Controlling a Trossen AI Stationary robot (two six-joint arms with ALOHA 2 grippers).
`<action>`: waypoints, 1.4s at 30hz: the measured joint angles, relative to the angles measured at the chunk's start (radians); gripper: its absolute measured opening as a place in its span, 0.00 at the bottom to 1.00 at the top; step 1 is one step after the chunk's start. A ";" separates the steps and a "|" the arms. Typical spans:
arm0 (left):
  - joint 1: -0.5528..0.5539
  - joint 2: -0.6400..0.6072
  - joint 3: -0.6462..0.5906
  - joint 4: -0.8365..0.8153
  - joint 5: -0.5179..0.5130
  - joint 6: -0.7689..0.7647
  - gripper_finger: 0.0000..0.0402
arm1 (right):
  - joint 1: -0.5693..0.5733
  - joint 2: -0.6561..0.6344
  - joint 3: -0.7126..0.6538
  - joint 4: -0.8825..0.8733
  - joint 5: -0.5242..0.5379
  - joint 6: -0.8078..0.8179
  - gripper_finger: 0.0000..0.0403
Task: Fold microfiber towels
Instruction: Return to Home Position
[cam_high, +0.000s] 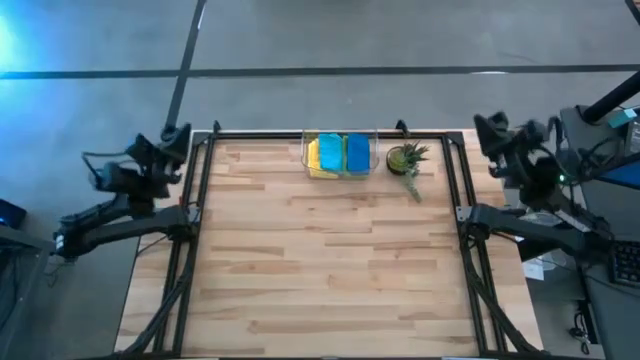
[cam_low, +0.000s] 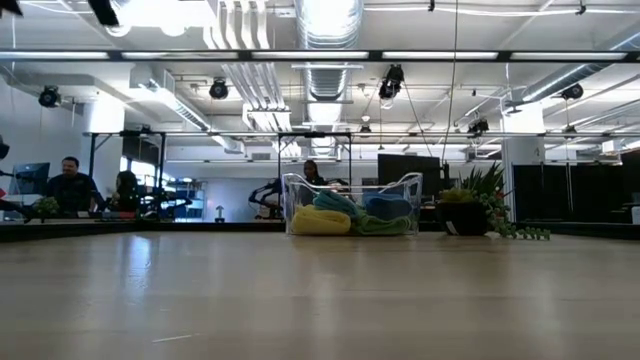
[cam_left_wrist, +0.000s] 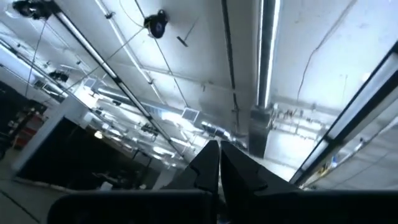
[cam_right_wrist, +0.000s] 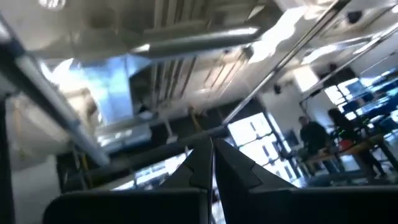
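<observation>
The microfiber towels lie bunched in a clear bin (cam_high: 372, 160) at the middle of the table's far edge; in the high view yellow (cam_high: 318, 157), teal (cam_high: 331, 152) and blue (cam_high: 357, 152) show. In the low view the yellow towel (cam_low: 320, 222), the teal towel (cam_low: 335, 203), the blue towel (cam_low: 388, 207) and the lime green towel (cam_low: 382, 226) show through the bin's wall (cam_low: 415, 190). My left gripper (cam_left_wrist: 219, 163) is shut and empty, moving high up near the table's far left corner and pointing up at the ceiling. My right gripper (cam_right_wrist: 211, 155) is shut and empty, moving high up near the table's far right corner.
A small potted plant (cam_high: 405, 160) stands just right of the bin. The wooden tabletop (cam_high: 320, 260) stretches bare in front of the bin, inside a black frame (cam_high: 200, 200). People sit at desks in the room beyond the table (cam_low: 70, 185).
</observation>
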 joint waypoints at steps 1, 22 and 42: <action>0.000 -0.038 -0.054 0.048 -0.007 -0.022 0.00 | 0.000 -0.048 -0.039 0.000 0.031 0.013 0.02; -0.142 -0.292 -0.486 0.094 -0.018 -0.328 0.00 | 0.014 -0.379 -0.341 -0.150 -0.062 0.291 0.02; -0.235 -0.327 -0.488 -0.352 0.015 -0.411 0.00 | 0.271 -0.381 -0.700 0.215 0.060 0.369 0.02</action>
